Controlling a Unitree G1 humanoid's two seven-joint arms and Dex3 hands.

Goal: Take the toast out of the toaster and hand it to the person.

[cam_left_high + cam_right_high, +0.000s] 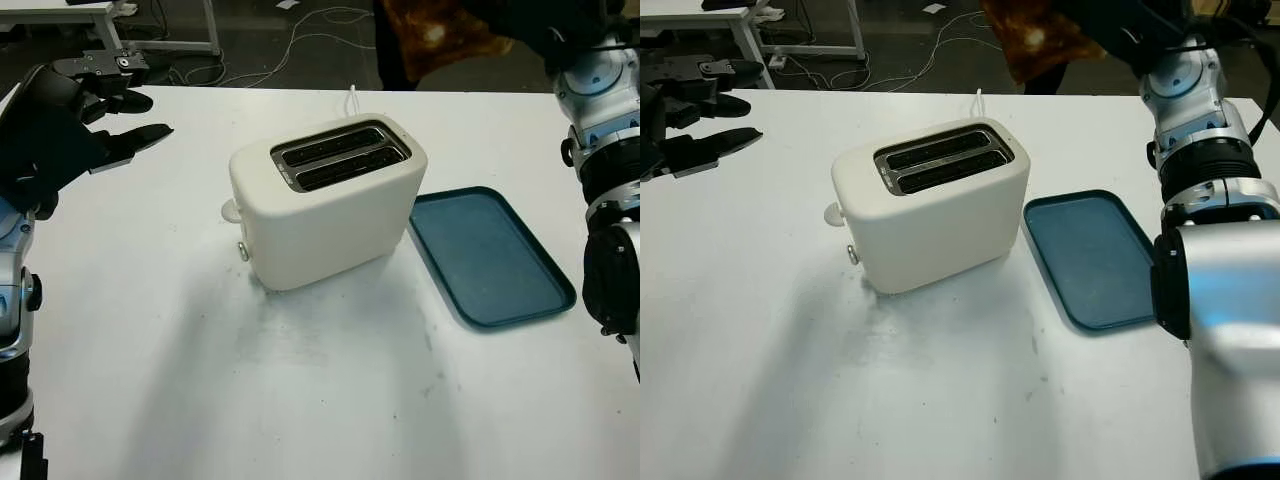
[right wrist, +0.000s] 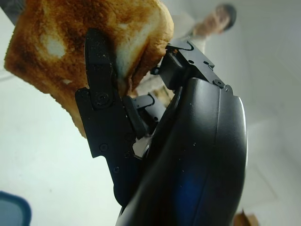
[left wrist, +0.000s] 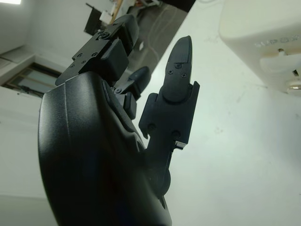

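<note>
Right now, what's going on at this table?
The robot's right hand is shut on a browned slice of toast, held up high past the far edge of the white table. A person shows beyond the toast in the right wrist view, but no handover is visible yet. The cream toaster stands mid-table with both slots looking empty, a blue tray beside it. The left hand is open, raised at the table's far left.

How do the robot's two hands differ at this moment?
The right hand grips a browned slice of toast; the left hand is open and holds nothing. The right is raised beyond the table's far edge; the left hangs over the table's left side, left of the toaster. Both are black.
</note>
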